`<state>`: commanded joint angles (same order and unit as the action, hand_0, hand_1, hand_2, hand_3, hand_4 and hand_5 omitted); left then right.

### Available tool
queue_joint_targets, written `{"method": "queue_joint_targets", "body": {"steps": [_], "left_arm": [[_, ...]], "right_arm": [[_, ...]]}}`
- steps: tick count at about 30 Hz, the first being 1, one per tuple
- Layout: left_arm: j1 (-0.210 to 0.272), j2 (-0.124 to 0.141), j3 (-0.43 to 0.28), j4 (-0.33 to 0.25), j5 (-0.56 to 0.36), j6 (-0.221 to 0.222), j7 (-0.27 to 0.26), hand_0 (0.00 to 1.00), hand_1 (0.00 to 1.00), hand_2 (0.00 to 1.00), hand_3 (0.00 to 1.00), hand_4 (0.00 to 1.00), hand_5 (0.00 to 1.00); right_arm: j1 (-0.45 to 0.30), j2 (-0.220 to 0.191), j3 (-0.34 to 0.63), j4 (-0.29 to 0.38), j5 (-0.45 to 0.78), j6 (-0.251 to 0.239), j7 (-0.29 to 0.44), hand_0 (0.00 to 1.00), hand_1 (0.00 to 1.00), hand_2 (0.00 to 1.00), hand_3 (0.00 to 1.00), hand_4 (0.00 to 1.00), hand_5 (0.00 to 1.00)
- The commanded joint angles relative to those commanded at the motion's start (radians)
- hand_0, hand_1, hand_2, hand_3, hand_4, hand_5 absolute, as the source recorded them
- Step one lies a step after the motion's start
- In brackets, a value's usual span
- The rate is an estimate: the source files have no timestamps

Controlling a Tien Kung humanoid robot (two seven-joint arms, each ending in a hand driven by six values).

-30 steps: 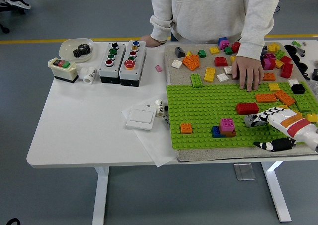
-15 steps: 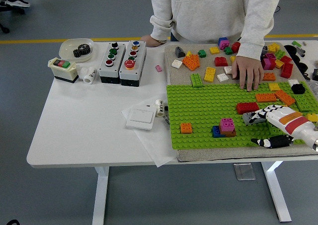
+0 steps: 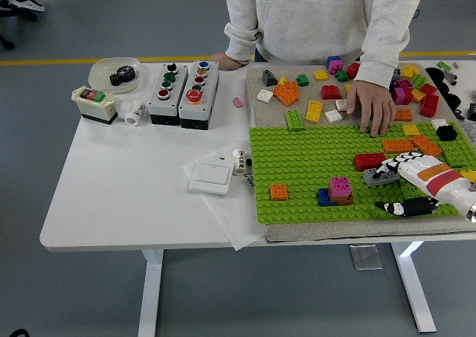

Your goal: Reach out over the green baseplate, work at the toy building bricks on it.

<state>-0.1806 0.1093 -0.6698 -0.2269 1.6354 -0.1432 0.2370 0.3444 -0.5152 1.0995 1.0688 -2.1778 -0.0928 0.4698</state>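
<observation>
The green baseplate (image 3: 312, 158) lies on a beige mat at the table's right. On it stand a red brick (image 3: 370, 161), a pink brick (image 3: 341, 186) stacked over a brown-orange brick beside a blue one (image 3: 323, 198), and a small orange brick (image 3: 279, 192). My right hand (image 3: 381, 190) reaches in from the right over the plate's near right part, open. Its fingers (image 3: 388, 169) touch a grey brick (image 3: 376, 177), and the thumb (image 3: 401, 207) is spread well below it. The left arm is out of view. A person's hand (image 3: 372, 105) rests flat on the mat just beyond the plate.
Loose bricks (image 3: 286, 93) lie scattered over the mat behind the plate, and orange bricks (image 3: 416, 145) and a black one (image 3: 446, 133) at the right. To the left are two button boxes (image 3: 182, 84), a white switch (image 3: 210, 177) on paper and a bowl with a gear (image 3: 114, 73).
My right hand has shifted a little away from the near edge, its fingers staying at the grey brick. The person's hand stayed about where it was.
</observation>
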Motion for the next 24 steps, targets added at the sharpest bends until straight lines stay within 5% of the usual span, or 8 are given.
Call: {"method": "queue_joint_targets", "body": {"steps": [10,24], "left_arm": [[-0.001,0.000,0.000,0.001,0.002,0.002,0.001,0.757,0.759,0.764,0.610,0.691,0.606],[-0.003,0.001,0.000,-0.001,0.007,-0.004,0.001,0.758,0.759,0.764,0.609,0.690,0.604]], "right_arm": [[-0.021,-0.013,0.010,0.035,0.000,-0.012,0.001,0.883,0.797,0.788,0.689,0.813,0.570],[-0.033,-0.008,-0.006,0.000,-0.019,-0.062,-0.012,0.979,0.851,0.843,0.697,0.820,0.562]]}}
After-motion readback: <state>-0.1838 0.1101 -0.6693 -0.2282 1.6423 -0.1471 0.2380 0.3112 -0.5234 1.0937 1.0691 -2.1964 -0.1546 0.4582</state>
